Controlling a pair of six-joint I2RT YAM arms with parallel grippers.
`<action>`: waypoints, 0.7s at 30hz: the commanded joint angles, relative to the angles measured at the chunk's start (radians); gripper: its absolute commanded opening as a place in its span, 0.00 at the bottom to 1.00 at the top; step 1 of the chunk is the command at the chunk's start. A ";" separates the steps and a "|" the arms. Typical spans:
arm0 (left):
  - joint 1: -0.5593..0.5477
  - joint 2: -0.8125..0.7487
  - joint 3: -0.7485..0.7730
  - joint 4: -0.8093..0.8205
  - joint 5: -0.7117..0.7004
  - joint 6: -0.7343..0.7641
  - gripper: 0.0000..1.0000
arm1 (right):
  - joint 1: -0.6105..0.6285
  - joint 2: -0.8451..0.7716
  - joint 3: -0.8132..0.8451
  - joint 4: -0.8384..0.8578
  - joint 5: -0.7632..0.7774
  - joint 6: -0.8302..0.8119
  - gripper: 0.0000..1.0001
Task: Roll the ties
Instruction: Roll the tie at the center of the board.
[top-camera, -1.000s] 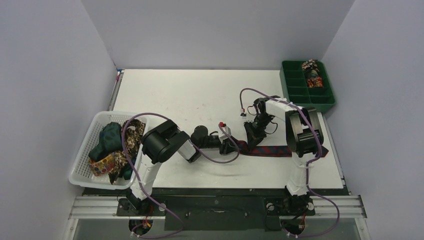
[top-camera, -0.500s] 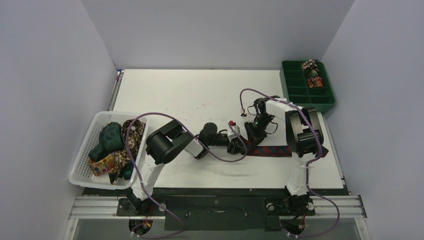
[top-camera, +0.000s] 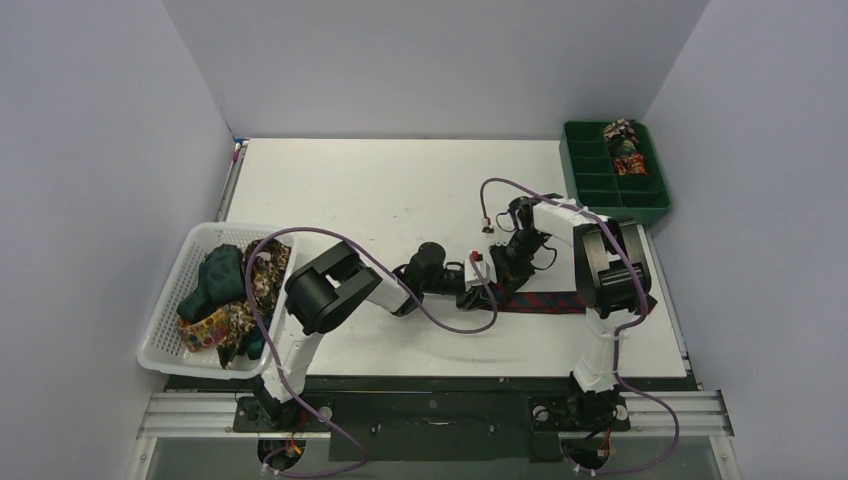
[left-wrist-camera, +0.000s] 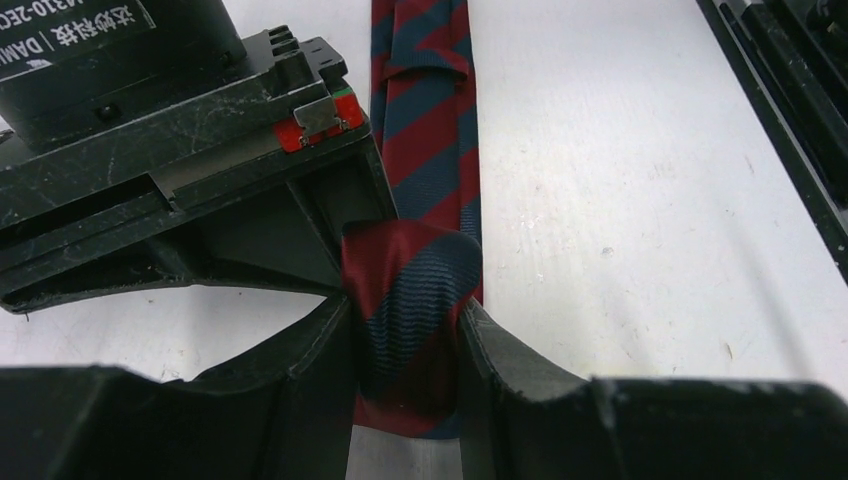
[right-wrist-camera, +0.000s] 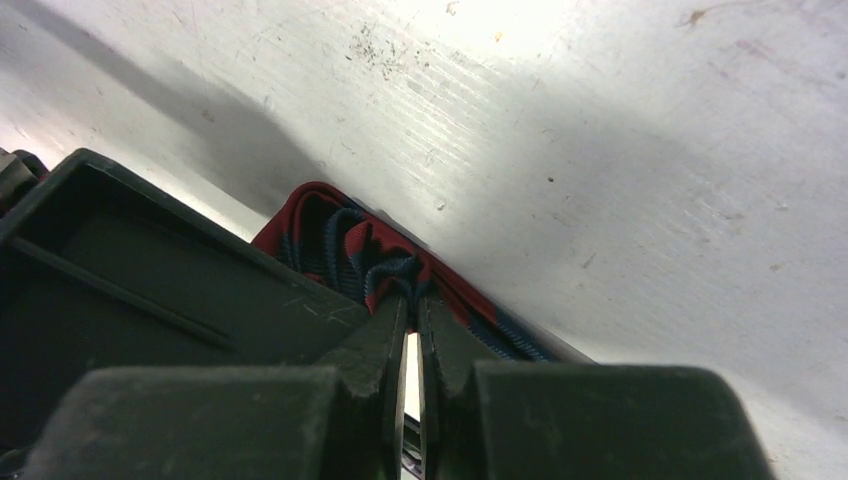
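Note:
A navy tie with red diagonal stripes (top-camera: 548, 300) lies flat along the table's near right. Its left end is wound into a small roll (left-wrist-camera: 412, 290). My left gripper (top-camera: 487, 291) is shut on that roll, one finger on each side (left-wrist-camera: 405, 325). The flat length (left-wrist-camera: 425, 140) runs away from the roll. My right gripper (top-camera: 503, 268) stands just behind, and its shut tips (right-wrist-camera: 410, 300) pinch a fold at the roll's edge (right-wrist-camera: 330, 240). More ties (top-camera: 228, 290) are heaped in the basket.
A white mesh basket (top-camera: 165, 325) sits at the table's left edge. A green compartment tray (top-camera: 598, 190) at the far right corner holds rolled ties (top-camera: 625, 150) in its back cells. The right arm's elbow (top-camera: 605, 270) covers part of the flat tie.
My left gripper has moved right along the tie, closing up against the right gripper. The right gripper has stayed almost where it was.

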 joint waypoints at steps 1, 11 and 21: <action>-0.025 0.059 0.012 -0.496 -0.121 0.113 0.13 | 0.013 -0.005 -0.055 0.088 0.032 -0.043 0.04; -0.013 0.115 0.161 -0.815 -0.087 0.163 0.11 | -0.116 -0.044 0.025 -0.145 -0.050 -0.206 0.32; -0.014 0.135 0.230 -0.921 -0.118 0.219 0.11 | -0.208 -0.085 0.096 -0.295 -0.277 -0.253 0.59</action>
